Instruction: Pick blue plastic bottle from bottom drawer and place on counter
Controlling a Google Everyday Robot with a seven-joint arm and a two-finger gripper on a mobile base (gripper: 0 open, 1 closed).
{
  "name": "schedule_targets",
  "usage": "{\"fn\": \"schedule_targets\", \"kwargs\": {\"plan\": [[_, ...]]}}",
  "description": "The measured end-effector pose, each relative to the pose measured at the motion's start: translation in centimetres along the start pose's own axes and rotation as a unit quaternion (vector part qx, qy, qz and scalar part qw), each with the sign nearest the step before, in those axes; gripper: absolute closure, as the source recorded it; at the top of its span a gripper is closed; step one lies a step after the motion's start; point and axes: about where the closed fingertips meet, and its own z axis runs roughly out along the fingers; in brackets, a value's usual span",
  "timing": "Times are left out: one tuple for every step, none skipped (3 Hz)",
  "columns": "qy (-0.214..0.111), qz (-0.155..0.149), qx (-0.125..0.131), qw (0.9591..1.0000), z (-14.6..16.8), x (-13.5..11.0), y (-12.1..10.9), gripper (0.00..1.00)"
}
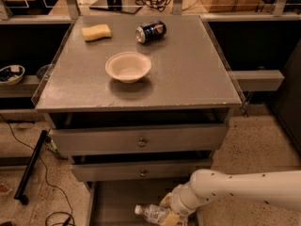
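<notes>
Down in the bottom drawer (117, 201), the jaws are closed on the base end of the blue plastic bottle (153, 214).

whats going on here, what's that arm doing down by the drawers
The robot's arm reaches into the open bottom drawer, with its gripper right at the blue plastic bottle, which it holds on its side there. The bottle is being lifted. On the counter are a white bowl, a dark blue soda can on its side and a yellow sponge.
</notes>
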Motion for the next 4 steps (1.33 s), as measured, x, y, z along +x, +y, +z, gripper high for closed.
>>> {"fn": "schedule_targets", "kwargs": {"plan": [[0.009, -0.014, 0.047, 0.9988, -4.8, -1.0, 0.6, 1.0], [0.01, -0.016, 0.049, 0.9986, -5.2, -1.2, 0.6, 1.0], [0.012, -0.02, 0.056, 0.9982, -6.3, -1.6, 0.5, 1.0], [0.018, -0.03, 0.075, 0.9966, -8.9, -2.8, 0.6, 1.0]]}}
